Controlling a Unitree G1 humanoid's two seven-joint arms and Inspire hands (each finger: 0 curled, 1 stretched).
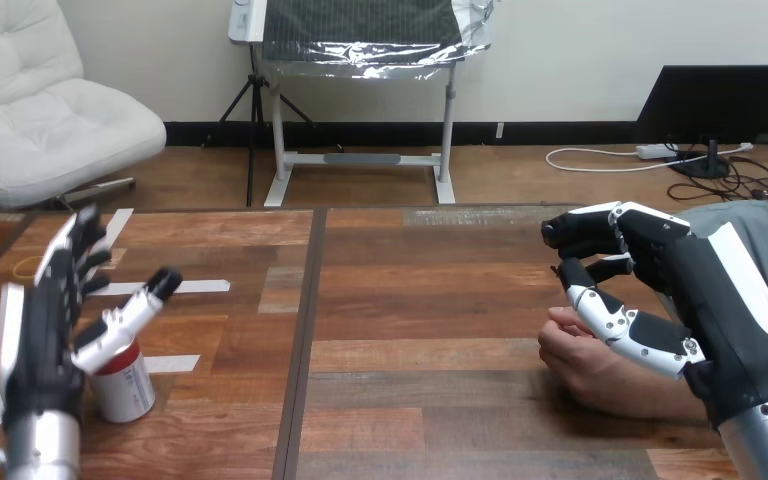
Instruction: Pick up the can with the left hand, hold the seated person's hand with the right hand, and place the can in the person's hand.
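A red and white can stands upright on the wooden table near its front left. My left hand is raised just left of the can, open, its fingers straight and spread. Its thumb reaches over the can's top and hides part of it. At the right, the person's hand rests on the table in a loose fist. My right hand hovers over the person's wrist, open with its fingers loosely bent. Its thumb lies just above the person's knuckles, not wrapped round them.
Strips of white tape mark the table's left part, behind and beside the can. A dark seam runs front to back down the table's middle. The person's forearm lies along the table's right side.
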